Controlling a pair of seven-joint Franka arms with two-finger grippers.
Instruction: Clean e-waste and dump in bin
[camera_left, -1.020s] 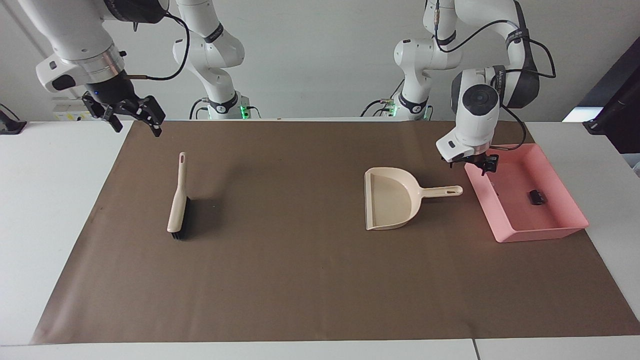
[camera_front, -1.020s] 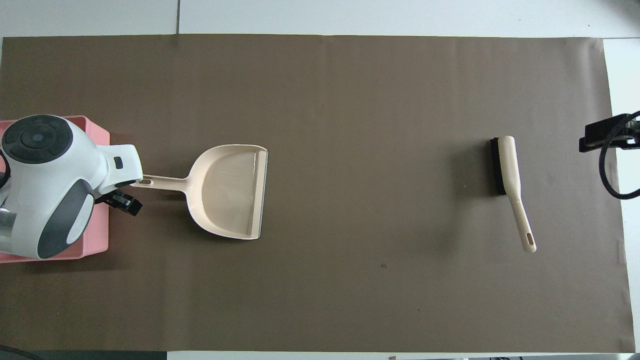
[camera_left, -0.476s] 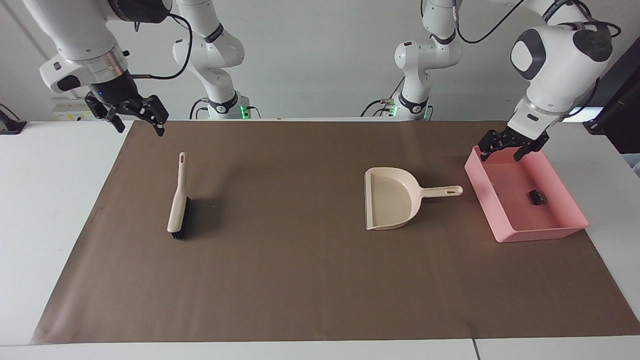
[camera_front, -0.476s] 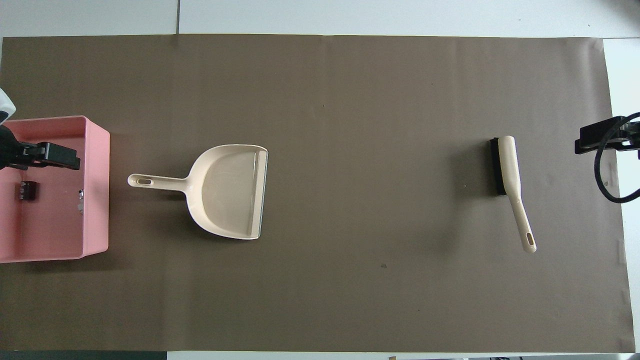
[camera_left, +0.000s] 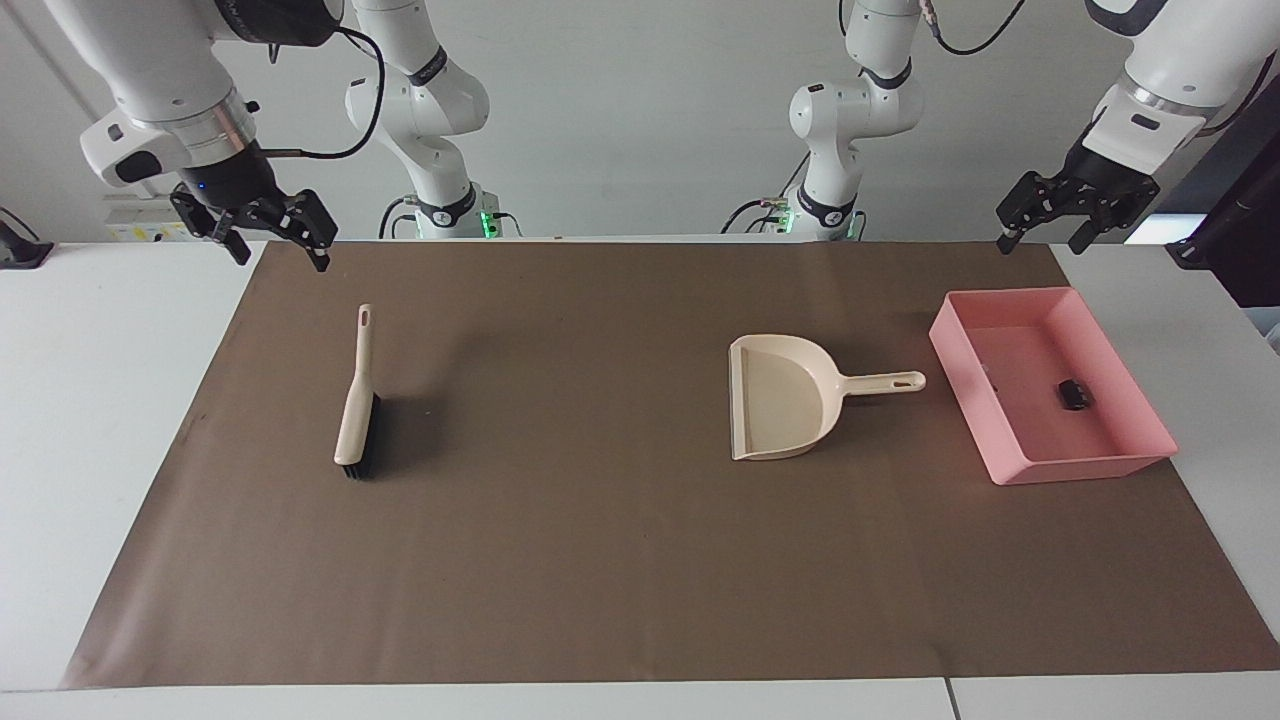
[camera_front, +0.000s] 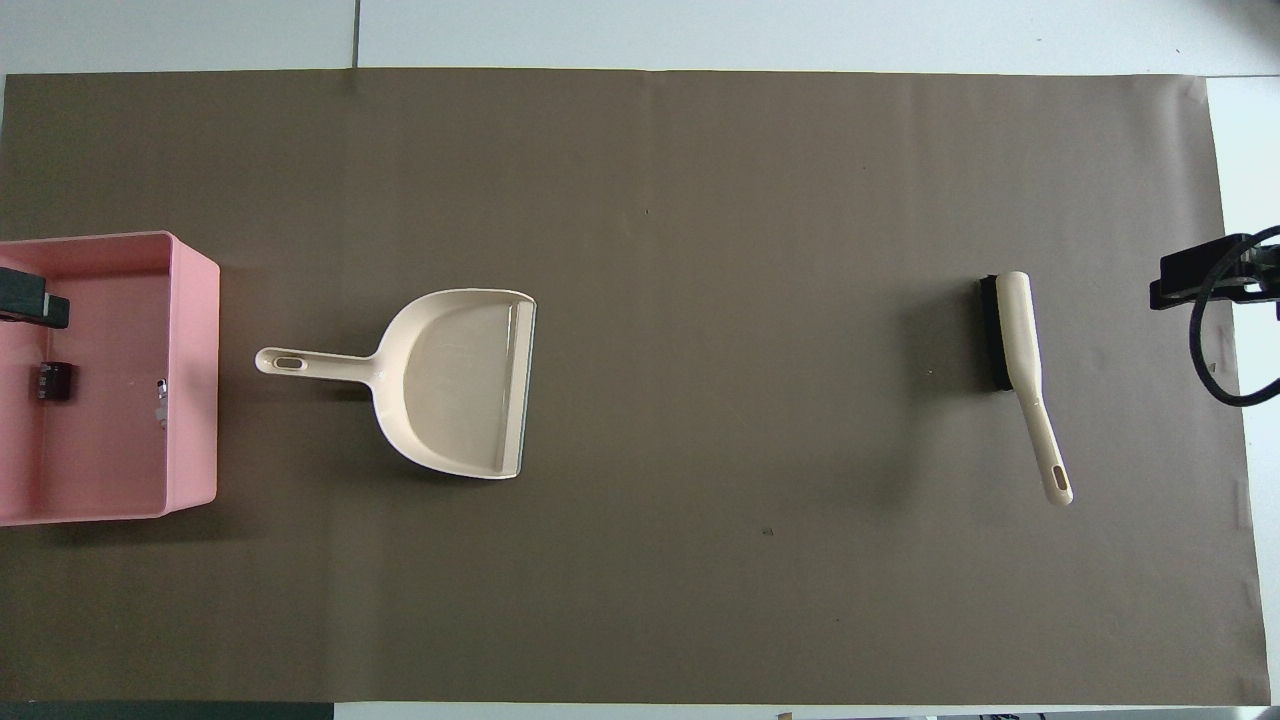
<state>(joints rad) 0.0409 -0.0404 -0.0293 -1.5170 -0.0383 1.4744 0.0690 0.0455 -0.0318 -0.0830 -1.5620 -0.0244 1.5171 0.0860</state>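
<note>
The left gripper (camera_left: 1062, 210) hangs high in the air over the corner of the mat at the left arm's end of the table, close to the robots. Its two fingers are spread apart and hold nothing. The right gripper (camera_left: 268, 228) hangs high over the mat's edge at the right arm's end, and its fingers are spread apart and empty too.

The shallow pink plastic bin (camera_left: 1128, 362) sits at the left arm's end of the table. Inside it lie a small black blocky piece (camera_left: 1073, 394) and a tiny pale bit (camera_front: 161, 402) near the wall that faces the beige plastic dustpan (camera_left: 782, 402). The dustpan lies flat on the mat just beside the bin, its handle pointing at the bin, and its scoop looks empty. The beige hand brush with black bristles (camera_left: 355, 412) lies well apart, toward the right arm's end.

I see no bits left on the mat, so the sweeping and dumping look done. The next move is likely just for both arms to wait.

The big brown paper mat (camera_left: 620, 560) covers a white table (camera_left: 90, 420). A plain white wall stands past the robots.
</note>
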